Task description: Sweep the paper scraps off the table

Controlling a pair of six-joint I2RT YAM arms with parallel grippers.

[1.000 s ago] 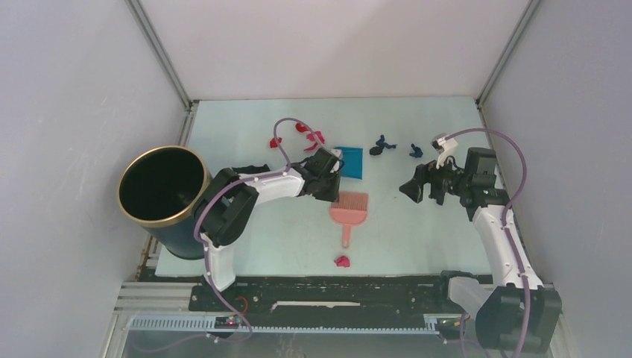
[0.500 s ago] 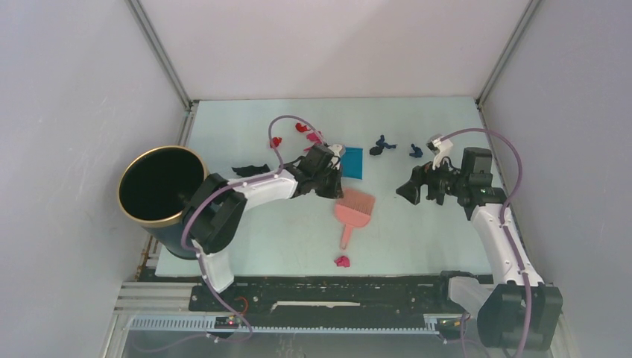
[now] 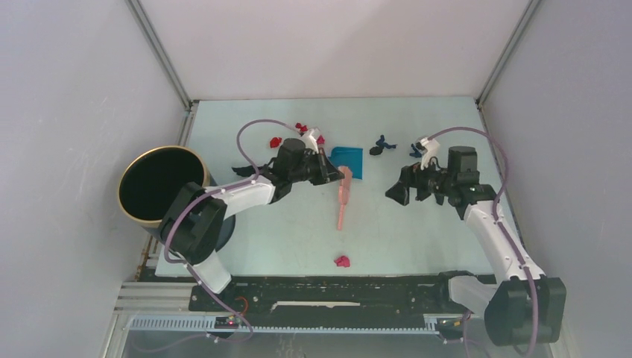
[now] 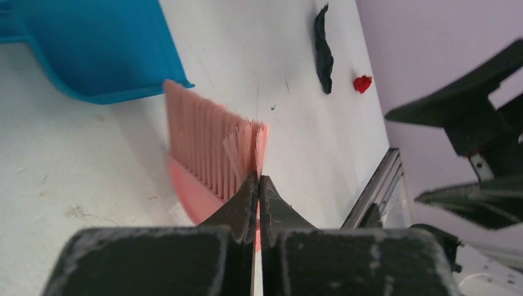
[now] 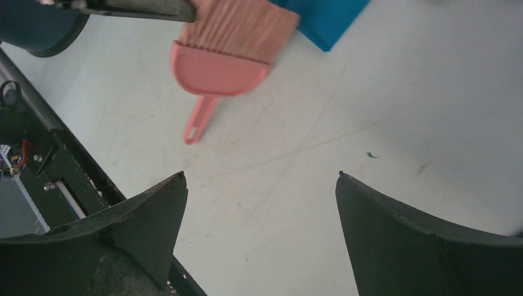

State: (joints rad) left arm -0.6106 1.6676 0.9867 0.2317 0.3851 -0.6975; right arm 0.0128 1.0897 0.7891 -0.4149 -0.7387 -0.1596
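My left gripper (image 3: 330, 173) is shut on the bristle end of the pink hand brush (image 3: 343, 195), which stands tipped on its edge beside the blue dustpan (image 3: 349, 160). In the left wrist view the jaws (image 4: 258, 180) pinch a thin pink edge, with the bristles (image 4: 210, 145) just ahead. Paper scraps lie scattered on the table (image 3: 425, 239): red ones (image 3: 276, 142) at the back left, a black one (image 3: 250, 168), dark blue ones (image 3: 383, 140), and a magenta one (image 3: 342, 261) near the front. My right gripper (image 3: 395, 192) hangs open over bare table (image 5: 261, 176), holding nothing.
A tall black bin with a gold rim (image 3: 160, 186) stands at the table's left edge. Grey-white walls close in the back and sides, and a black rail (image 3: 320, 294) runs along the front. The right wrist view shows the brush (image 5: 219, 58) and the dustpan corner (image 5: 327, 18).
My left gripper has shut on the brush and turned it from lying flat onto its edge. The right gripper has drifted a little to the left, still open.
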